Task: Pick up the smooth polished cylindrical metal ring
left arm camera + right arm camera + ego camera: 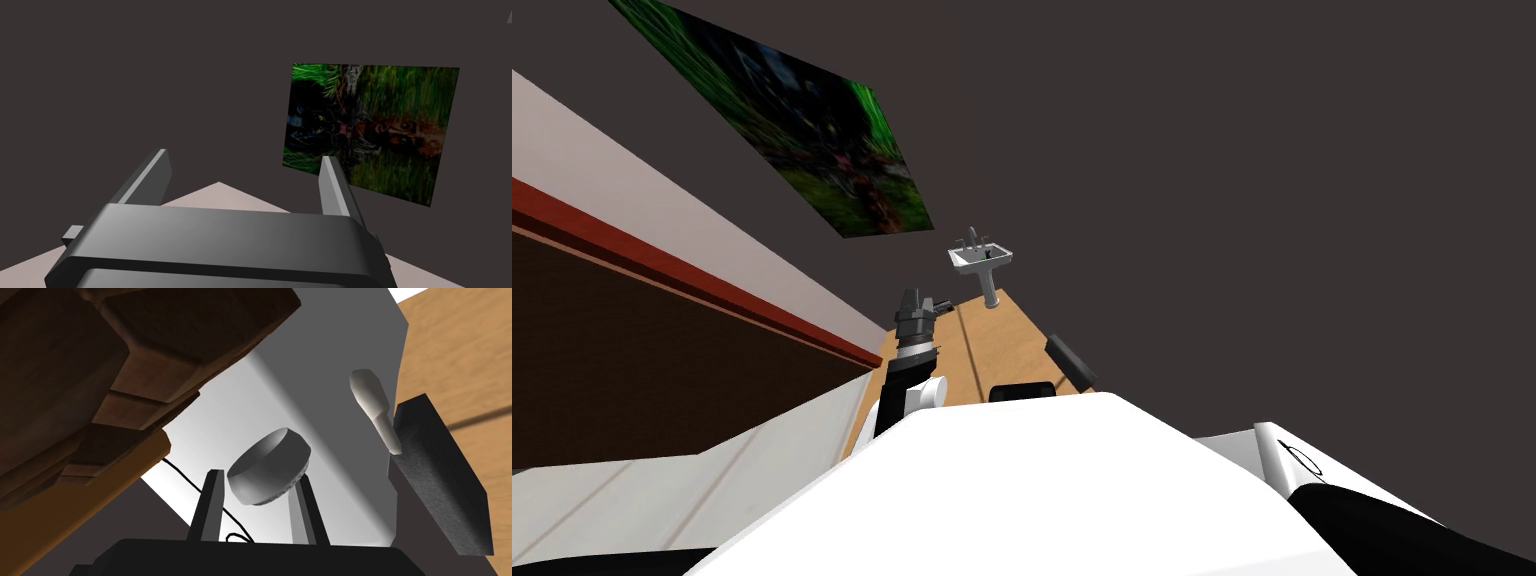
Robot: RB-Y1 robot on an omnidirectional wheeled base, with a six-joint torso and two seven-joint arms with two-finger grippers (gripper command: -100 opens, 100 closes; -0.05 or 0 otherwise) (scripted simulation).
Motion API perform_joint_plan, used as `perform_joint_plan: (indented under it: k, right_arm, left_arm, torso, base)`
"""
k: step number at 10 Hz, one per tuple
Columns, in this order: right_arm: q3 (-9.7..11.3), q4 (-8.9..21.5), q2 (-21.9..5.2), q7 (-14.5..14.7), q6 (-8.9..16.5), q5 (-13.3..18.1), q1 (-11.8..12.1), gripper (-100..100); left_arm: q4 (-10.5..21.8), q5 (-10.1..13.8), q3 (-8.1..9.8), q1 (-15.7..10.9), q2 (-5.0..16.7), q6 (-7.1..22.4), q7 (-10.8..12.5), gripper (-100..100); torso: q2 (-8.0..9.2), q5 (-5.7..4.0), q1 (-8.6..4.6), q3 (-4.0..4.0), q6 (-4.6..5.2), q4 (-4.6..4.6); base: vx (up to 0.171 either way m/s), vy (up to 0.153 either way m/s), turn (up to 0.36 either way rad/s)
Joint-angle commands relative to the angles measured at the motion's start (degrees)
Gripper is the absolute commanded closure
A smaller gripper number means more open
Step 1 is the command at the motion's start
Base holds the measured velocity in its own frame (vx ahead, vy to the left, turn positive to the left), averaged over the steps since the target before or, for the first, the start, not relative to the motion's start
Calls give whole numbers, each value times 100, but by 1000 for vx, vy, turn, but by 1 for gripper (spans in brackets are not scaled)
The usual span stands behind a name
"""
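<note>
As I judge it, the main danger is a slip. The right gripper [258,474] has the squat grey cylindrical ring [270,463] only between the very tips of its thin dark grey fingers [212,508]. The ring sits tilted there, so a jerk or a quick turn of the wrist could let it twist out and drop to the pale grey surface [335,453] behind it. A second risk is a knock: the dark brown wooden furniture edge [130,373] lies close beside the gripper, and a thin black wire [185,477] runs just by one finger. The right fingers are drawn in narrow, pressing the ring's sides. The left gripper [914,300], left of centre in the head view, is raised and points away from the body, its fingers [152,175] spread wide with nothing between them.
</note>
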Motion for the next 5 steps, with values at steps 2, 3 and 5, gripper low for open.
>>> perform_joint_plan:
  k: [2, 3, 5]
  right_arm:
    - [-118, -50, -112, 128, -239, -99, 314, 100]
    - [-171, -69, -158, 175, -332, -141, 439, 100]
    - [-108, -36, -123, 148, -287, -114, 346, 0]
  left_arm:
    - [0, 0, 0, 0, 0, 0, 0, 0]
    - [0, 0, 0, 0, 0, 0, 0, 0]
    - [0, 0, -1, -1, 0, 0, 0, 0]
  torso:
    - [-13, 1, 3, -8, -3, -3]
    - [-22, 1, 4, -13, -7, -5]
    - [-12, 0, 3, -8, -14, -3]
  base:
    - [90, 8, -138]
    - [86, 18, -136]
    - [20, 8, -14]
